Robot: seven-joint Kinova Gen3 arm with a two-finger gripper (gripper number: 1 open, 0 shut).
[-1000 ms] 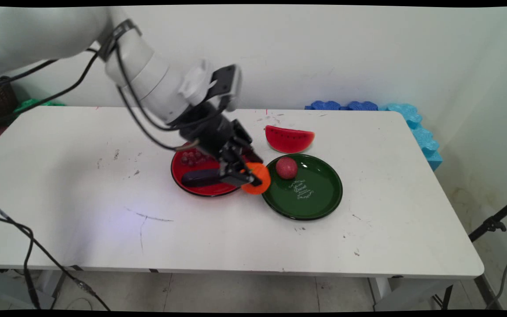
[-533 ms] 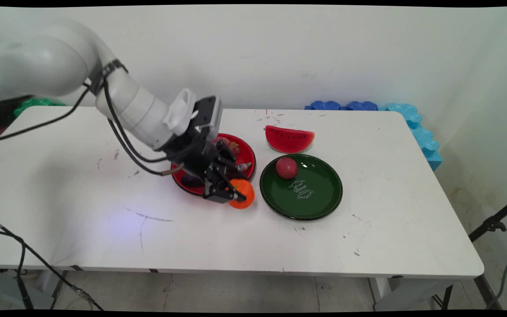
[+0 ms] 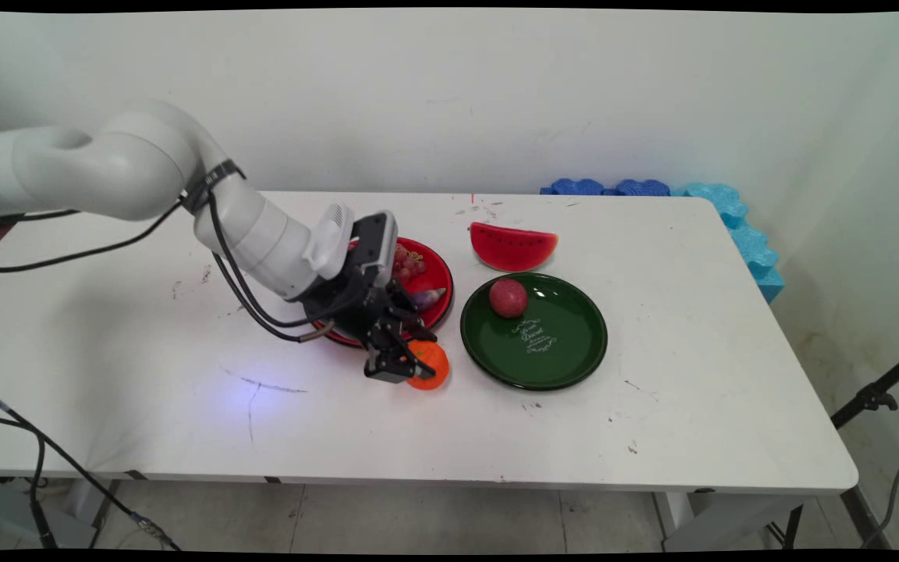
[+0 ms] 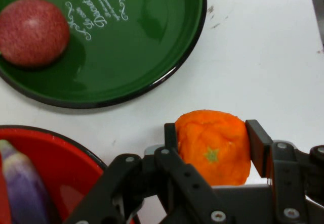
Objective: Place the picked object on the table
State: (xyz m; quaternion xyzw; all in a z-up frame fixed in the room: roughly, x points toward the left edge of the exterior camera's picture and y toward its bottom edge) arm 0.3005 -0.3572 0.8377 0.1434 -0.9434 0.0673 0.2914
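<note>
Gripper is seen low over the worktop, fingers closed on an orange fruit, 1 finger on each side of it in the hand view. The fruit is held in the gap just in front of the red plate and just left of the green plate; whether it touches the worktop cannot be told. A small green star-shaped mark is visible on the fruit's face toward the hand camera.

Red plate is partly hidden by the arm; a bunch of grapes and a purple eggplant are seen on it. In the hand view the eggplant lies at the lower left, inside the red rim.

Green plate carries 1 round reddish fruit at its far left part, plus white lettering in the middle. A watermelon slice is lying on the worktop just behind the green plate, apart from it.

Blue foam pieces are stacked at the worktop's far right edge, against the wall.
</note>
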